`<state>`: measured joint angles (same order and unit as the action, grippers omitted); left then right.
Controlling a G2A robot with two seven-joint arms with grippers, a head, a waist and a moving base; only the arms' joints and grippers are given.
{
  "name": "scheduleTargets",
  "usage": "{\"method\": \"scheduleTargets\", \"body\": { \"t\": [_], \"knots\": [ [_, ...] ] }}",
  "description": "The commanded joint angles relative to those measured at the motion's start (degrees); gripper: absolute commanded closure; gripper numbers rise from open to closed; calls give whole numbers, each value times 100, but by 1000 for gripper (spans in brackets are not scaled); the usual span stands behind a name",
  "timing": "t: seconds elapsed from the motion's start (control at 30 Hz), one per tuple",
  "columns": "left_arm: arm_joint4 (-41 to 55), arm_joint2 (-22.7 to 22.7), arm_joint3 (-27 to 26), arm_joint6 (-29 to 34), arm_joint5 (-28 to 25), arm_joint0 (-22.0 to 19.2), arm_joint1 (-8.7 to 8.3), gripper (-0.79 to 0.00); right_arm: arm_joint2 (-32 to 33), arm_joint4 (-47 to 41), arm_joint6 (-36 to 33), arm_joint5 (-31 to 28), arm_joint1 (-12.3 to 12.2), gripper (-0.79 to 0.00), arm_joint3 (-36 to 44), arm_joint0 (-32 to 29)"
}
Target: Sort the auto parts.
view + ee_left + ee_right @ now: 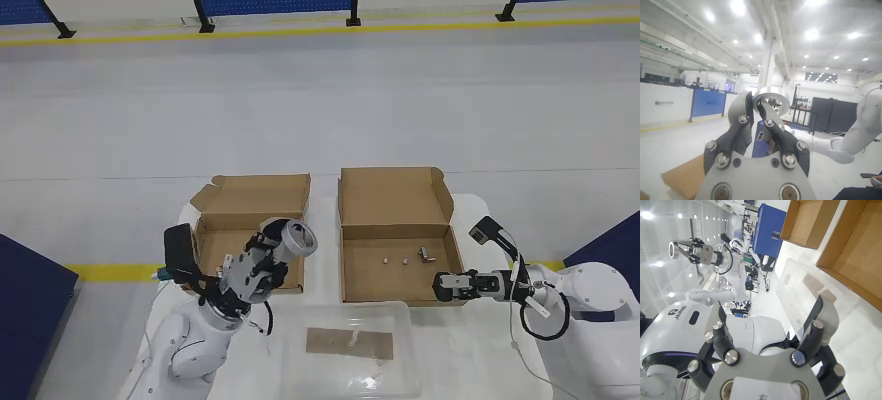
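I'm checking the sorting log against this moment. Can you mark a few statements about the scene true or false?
1. The left gripper is clamped on a metal ring, with one finger through its hole. True.
2. The right gripper holds a part. False: its fingers are spread and nothing is between them.
3. The right cardboard box has small parts on its floor. True.
4. The metal ring lies in the clear bin. False: it is in the left gripper, lifted off the table.
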<state>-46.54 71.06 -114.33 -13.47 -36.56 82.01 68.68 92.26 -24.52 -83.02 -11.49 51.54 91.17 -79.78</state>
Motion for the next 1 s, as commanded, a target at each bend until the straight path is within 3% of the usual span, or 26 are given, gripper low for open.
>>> {"method": "scheduleTargets", "body": {
  "t": [0.0, 0.17, 0.43, 0.77, 0.97],
  "knots": [
    [-38, 94, -27, 411, 275, 51, -17, 0, 0, 0, 0, 0, 0, -785, 0, 0],
    [-211, 269, -76, 765, 651, 205, -40, 0, 0, 0, 0, 0, 0, -785, 0, 0],
    [-200, 265, -47, 891, 724, 219, -42, 0, 0, 0, 0, 0, 0, -785, 0, 0],
    [-671, 498, -276, 4011, 2266, 195, -136, 0, 0, 0, 0, 0, 0, -785, 0, 0],
    [-584, 540, -318, 5036, 3001, 155, -145, 0, 0, 0, 0, 0, 0, -785, 0, 0]
  ]
}}
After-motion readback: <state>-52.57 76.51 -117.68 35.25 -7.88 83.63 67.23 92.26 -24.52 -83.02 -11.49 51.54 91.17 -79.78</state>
